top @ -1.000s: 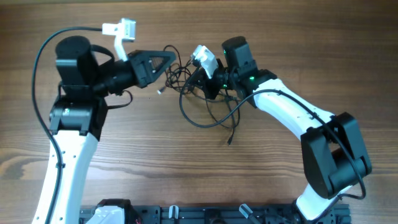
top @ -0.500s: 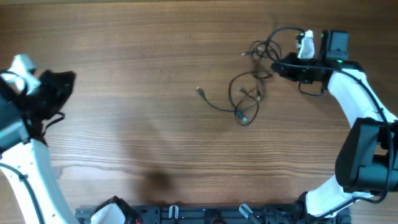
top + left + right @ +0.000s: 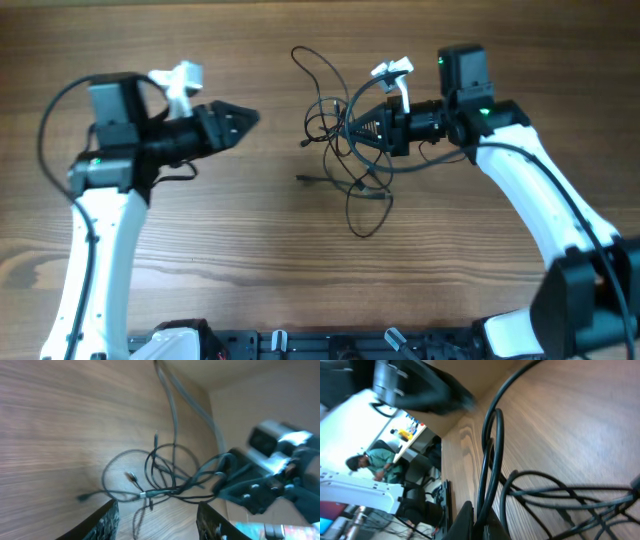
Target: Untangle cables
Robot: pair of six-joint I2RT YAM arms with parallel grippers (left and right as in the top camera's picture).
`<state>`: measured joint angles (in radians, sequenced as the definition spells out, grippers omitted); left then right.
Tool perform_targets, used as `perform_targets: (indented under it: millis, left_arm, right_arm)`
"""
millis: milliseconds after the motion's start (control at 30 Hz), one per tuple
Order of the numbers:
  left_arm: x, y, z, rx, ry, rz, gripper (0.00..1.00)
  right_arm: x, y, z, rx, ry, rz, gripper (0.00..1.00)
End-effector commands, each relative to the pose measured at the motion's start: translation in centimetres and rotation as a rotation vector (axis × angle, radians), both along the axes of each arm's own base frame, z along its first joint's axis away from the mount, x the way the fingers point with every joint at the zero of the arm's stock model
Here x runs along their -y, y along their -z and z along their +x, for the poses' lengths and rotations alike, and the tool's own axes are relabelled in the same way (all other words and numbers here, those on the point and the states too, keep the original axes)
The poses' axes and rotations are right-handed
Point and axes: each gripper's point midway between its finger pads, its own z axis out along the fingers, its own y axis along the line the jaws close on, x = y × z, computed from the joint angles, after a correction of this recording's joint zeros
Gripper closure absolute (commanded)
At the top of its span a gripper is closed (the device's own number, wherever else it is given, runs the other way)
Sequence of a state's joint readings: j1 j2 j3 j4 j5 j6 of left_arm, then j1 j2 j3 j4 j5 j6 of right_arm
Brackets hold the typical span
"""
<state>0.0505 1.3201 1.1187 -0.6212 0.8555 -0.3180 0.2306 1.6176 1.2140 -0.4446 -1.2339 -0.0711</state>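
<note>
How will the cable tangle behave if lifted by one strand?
Likely floppy: the cables lie in thin loose loops, so strands should sag. Probably light, yet crossed loops may lift as one clump. Free plug ends could drag on the table.

My left arm (image 3: pixel 95 240) comes up from the near left edge and bends right at the wrist. The left gripper (image 3: pixel 246 118) points right toward the middle of the table, fingers spread with nothing between them. My right arm (image 3: pixel 535 200) comes up from the near right corner and reaches left. The right gripper (image 3: pixel 356 127) points left, fingers pinched together on a strand of the cables (image 3: pixel 345 155). The two grippers face each other, well apart.
</note>
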Motion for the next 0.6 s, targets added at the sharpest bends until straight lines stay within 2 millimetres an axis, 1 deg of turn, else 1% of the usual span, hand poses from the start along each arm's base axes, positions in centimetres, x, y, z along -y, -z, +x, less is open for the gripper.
perform_targets:
  millis: [0, 33, 133, 267, 333, 367, 400, 467, 500, 533, 567]
  left_arm:
    - [4.4, 1.0, -0.7, 0.001, 0.151, -0.001, 0.49]
    - [5.6, 1.1, -1.0, 0.005, 0.189, -0.004, 0.49]
    - [8.6, 0.3, -1.8, 0.07, 0.281, -0.013, 0.48]
    - [10.6, -0.5, -2.3, 0.144, 0.348, -0.01, 0.48]
    - [10.9, -0.6, -2.3, 0.15, 0.354, -0.01, 0.49]
    - [10.9, -0.5, -2.3, 0.152, 0.349, -0.004, 0.51]
    - [10.6, -0.2, -1.8, 0.153, 0.324, 0.02, 0.58]
    - [10.1, 0.2, -1.2, 0.155, 0.29, 0.056, 0.82]
    - [10.1, 0.3, -1.2, 0.155, 0.288, 0.058, 0.89]
    - [10.1, 0.3, -1.2, 0.154, 0.287, 0.058, 0.96]
    - [10.0, 0.4, -1.3, 0.147, 0.286, 0.059, 0.96]
  right_arm:
    - [-0.3, -3.4, -1.2, 0.023, -0.019, 0.051, 0.96]
    - [-0.3, -3.5, -1.2, 0.01, -0.016, 0.053, 0.96]
    - [-0.5, -3.4, -1.4, -0.01, -0.021, 0.054, 0.96]
    - [-0.7, -3.5, -1.7, -0.034, -0.027, 0.058, 0.96]
    - [-0.7, -3.7, -1.8, -0.047, -0.033, 0.067, 0.96]
    - [-0.7, -4.0, -2.1, -0.047, -0.052, 0.083, 0.96]
    - [-0.8, -4.5, -2.6, -0.051, -0.084, 0.111, 0.96]
    - [-0.8, -5.0, -3.1, -0.069, -0.114, 0.138, 0.96]
    - [-0.8, -5.0, -3.1, -0.082, -0.107, 0.134, 0.96]
    - [-0.7, -4.4, -2.3, -0.092, -0.061, 0.101, 0.96]
    - [-0.5, -3.5, -1.1, -0.115, 0.017, 0.049, 0.96]
